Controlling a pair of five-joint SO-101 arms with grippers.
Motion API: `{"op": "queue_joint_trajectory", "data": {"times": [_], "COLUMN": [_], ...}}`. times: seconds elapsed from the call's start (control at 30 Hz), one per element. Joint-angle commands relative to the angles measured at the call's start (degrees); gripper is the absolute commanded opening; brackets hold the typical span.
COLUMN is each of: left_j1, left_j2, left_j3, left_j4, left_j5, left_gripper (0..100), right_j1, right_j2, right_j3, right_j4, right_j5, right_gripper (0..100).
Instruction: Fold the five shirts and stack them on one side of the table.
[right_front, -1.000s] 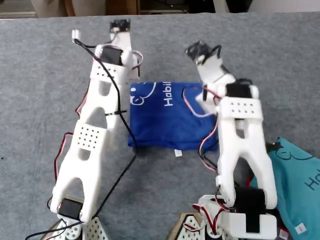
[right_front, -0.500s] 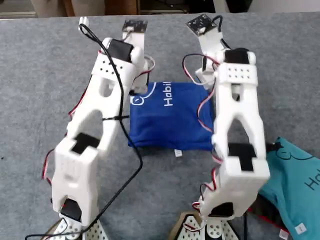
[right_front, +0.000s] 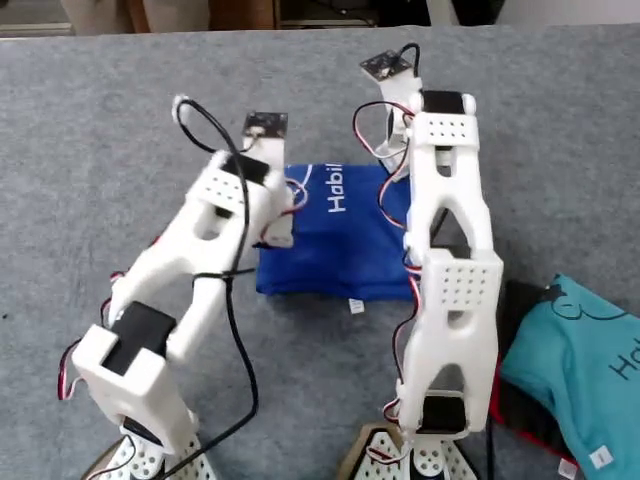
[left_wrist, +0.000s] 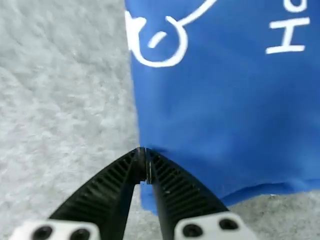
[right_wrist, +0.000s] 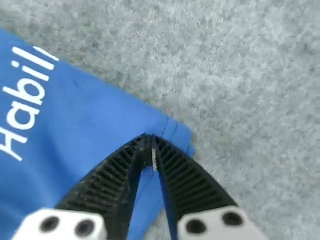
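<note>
A folded blue shirt (right_front: 340, 245) with white print lies in the middle of the grey table (right_front: 90, 130). My left gripper (left_wrist: 144, 162) is shut, its tips touching the shirt's (left_wrist: 220, 100) left edge about halfway along; no cloth shows between the fingers. My right gripper (right_wrist: 150, 146) is shut too, with its tips down on the blue shirt (right_wrist: 65, 135) just inside its far right corner. In the high view the left gripper (right_front: 278, 225) and right gripper (right_front: 398, 172) stand at opposite sides of the shirt. A teal shirt (right_front: 585, 365) lies at the near right.
A dark red cloth (right_front: 500, 405) shows under the teal shirt, close to the right arm's base. Black and red cables hang along both arms over the blue shirt. Bare grey table surrounds the shirt at the far side and the left.
The left gripper moved from the shirt's far edge nearer along the left edge, the right came down at the far right corner. The blue shirt has not shifted.
</note>
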Motion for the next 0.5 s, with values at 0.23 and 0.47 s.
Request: {"op": "queue_joint_trajectory", "data": {"times": [0.23,0.47], "left_j1": [2.7,3.3], "left_j2": [-3.6,-3.5], "left_j3": [8.7,9.4], "left_j4": [-1.7,-2.9], "left_j5": [0.7,0.5], "left_gripper": [2,2], "right_j1": [-0.5,-0.5], "right_j2": [9.1,13.5], "right_j3": [-12.7,-19.3], "right_j4": [1.7,4.0], "right_j5": [-0.5,-0.5], "right_gripper": [0.5,0.5]}}
